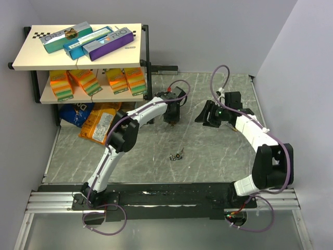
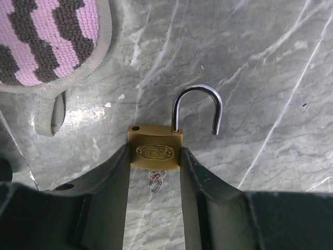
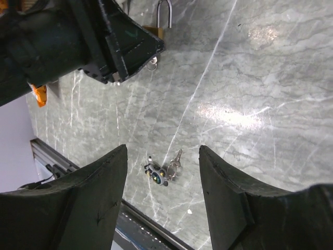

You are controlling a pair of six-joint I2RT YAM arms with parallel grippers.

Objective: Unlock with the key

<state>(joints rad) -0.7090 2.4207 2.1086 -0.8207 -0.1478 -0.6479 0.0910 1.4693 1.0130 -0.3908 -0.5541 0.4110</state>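
Note:
My left gripper (image 1: 170, 117) is shut on a small brass padlock (image 2: 155, 147), gripping its body from both sides just above the marble table. The padlock's silver shackle (image 2: 196, 107) stands swung open, its free end out of the body. A small silver key with a ring (image 2: 155, 180) sticks out of the padlock's underside between the fingers. The padlock also shows in the right wrist view (image 3: 155, 31). My right gripper (image 1: 208, 119) is open and empty, held in the air to the right of the left one. A second key bunch with a dark charm (image 3: 164, 171) lies on the table nearer the arm bases (image 1: 177, 154).
A two-level shelf (image 1: 31, 54) with boxes stands at the back left, with snack bags (image 1: 96, 122) on the table below it. A pink and brown striped knitted piece (image 2: 47, 36) lies close to the left gripper. The black base rail (image 1: 171, 200) runs along the near edge.

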